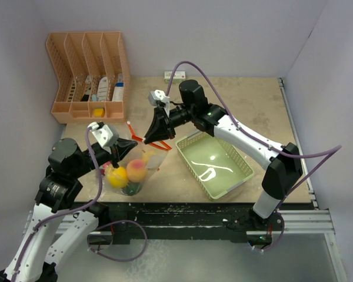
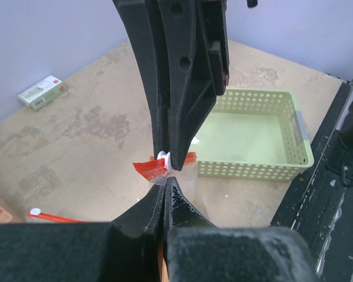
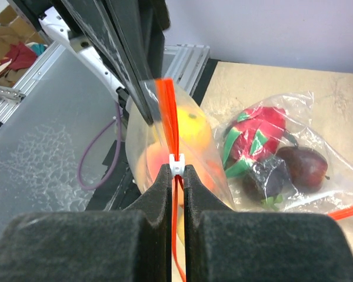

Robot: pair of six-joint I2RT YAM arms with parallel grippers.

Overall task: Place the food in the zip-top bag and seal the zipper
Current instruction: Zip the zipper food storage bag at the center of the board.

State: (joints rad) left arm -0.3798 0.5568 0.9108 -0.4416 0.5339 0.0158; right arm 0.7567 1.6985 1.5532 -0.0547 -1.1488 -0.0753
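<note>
Food [image 1: 135, 171] lies inside the zip-top bag [image 1: 152, 161] at the near left of the table [image 1: 259, 111], and you hold the zipper [image 3: 167, 111] taut for closing: right gripper [image 3: 176, 170] pinching its white slider [image 3: 176, 160], left gripper [image 2: 166, 185] pressed together on the bag's edge.

Left arm [image 1: 67, 163] raised, jaws pinched together, right arm [image 1: 247, 138] stretched across, jaws clamped.

A pale green perforated tray [image 1: 226, 167] sits on the worn wooden tabletop [image 1: 253, 106], right of centre. An orange-pink slotted desk organizer [image 1: 88, 53] stands at the far left, with small items in its lower slots. A small white-and-green box [image 1: 175, 75] lies by the back wall.
</note>
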